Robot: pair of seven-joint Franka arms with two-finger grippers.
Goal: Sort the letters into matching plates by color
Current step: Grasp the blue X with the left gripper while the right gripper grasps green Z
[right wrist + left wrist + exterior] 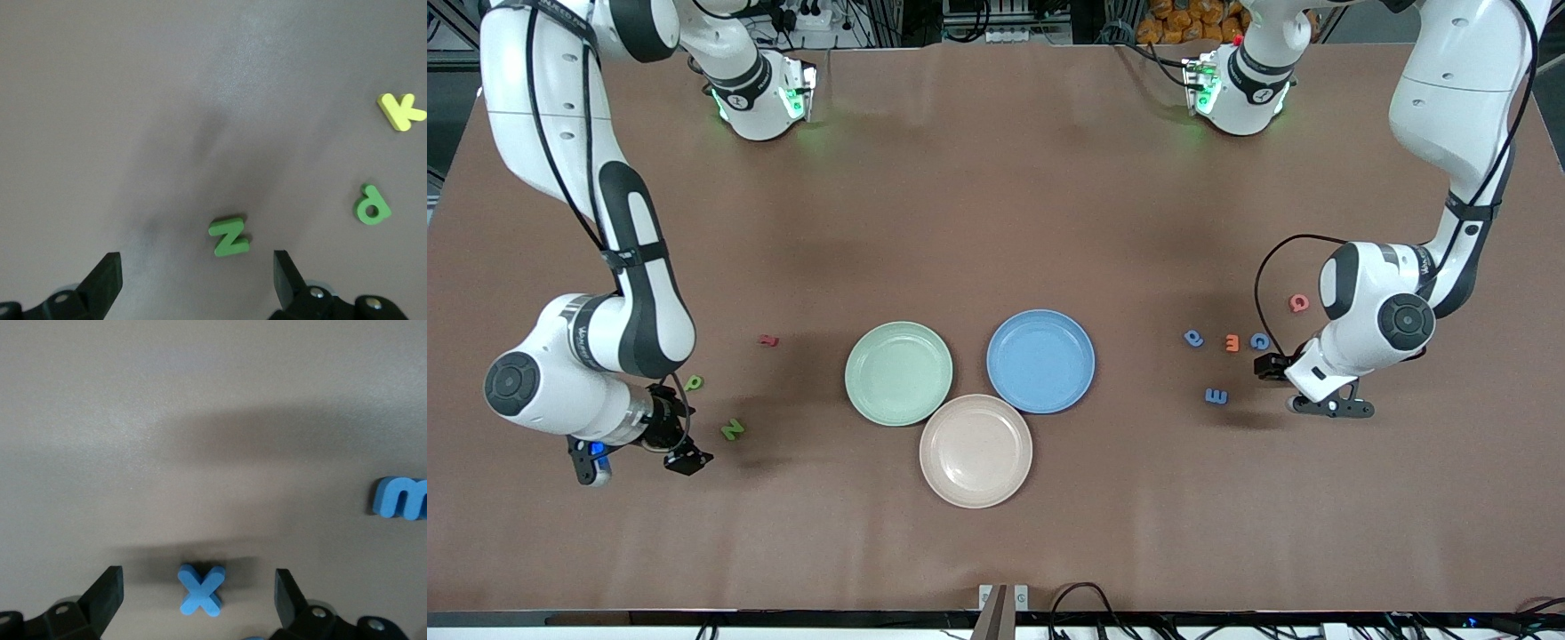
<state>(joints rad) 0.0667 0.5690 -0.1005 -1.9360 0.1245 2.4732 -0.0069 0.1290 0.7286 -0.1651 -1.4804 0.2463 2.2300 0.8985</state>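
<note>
Two green letters, a P (694, 382) and an N (733, 429), lie on the brown desk (996, 222) toward the right arm's end. A small red letter (768, 340) lies near them. The right wrist view also shows a yellow K (401, 111).

Toward the left arm's end lie three blue letters (1193, 338) (1259, 340) (1216, 396), one orange letter (1232, 342) and one red letter (1298, 303). The left wrist view shows a blue X (200, 589).

Three plates sit in the middle, all with nothing in them: a green plate (898, 373), a blue plate (1040, 361) and a pink plate (975, 451) nearest the front camera.

The right tool (640, 458) hangs over the desk beside the N, spread wide, holding nothing. The left tool (1329, 404) hangs over the X, spread wide too, holding nothing.
</note>
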